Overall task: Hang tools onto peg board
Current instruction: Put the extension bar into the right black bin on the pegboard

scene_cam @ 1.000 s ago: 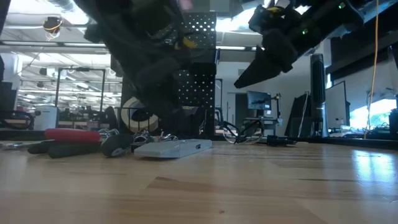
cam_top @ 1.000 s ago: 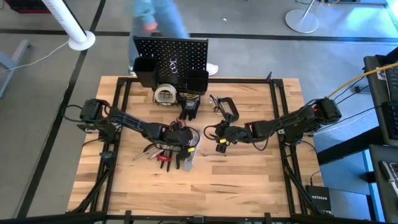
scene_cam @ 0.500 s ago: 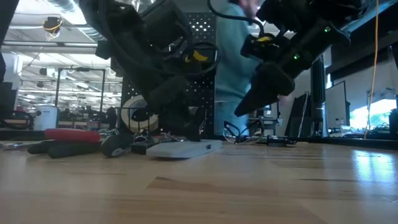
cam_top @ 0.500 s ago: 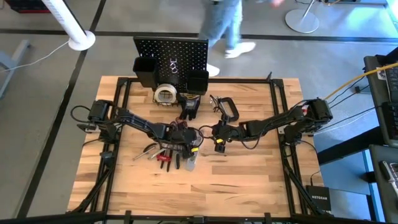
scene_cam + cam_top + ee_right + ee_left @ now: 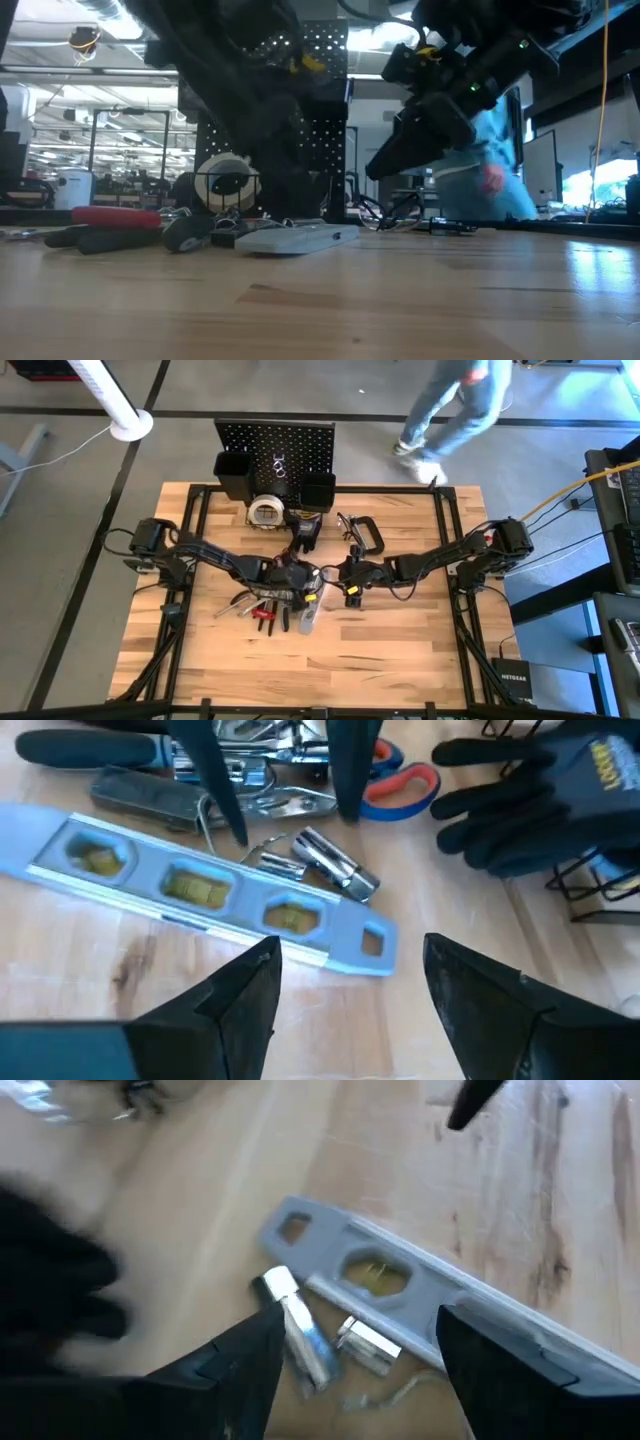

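The left gripper [image 5: 300,592] hangs wide apart just above the silver level bar [image 5: 307,615], which lies flat on the worktop [image 5: 400,650] beside the red-handled pliers [image 5: 263,616]. The right gripper [image 5: 347,582], also spread wide, hovers just right of the pile. The peg board [image 5: 275,450] stands at the far edge, black gloves [image 5: 305,532] near it.

Silver level bar [image 5: 190,890], black gloves [image 5: 530,805], red-handled pliers [image 5: 115,216]

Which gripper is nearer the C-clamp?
Right. The right gripper hovers just in front of the C-clamp; the left gripper is farther off, over the level.
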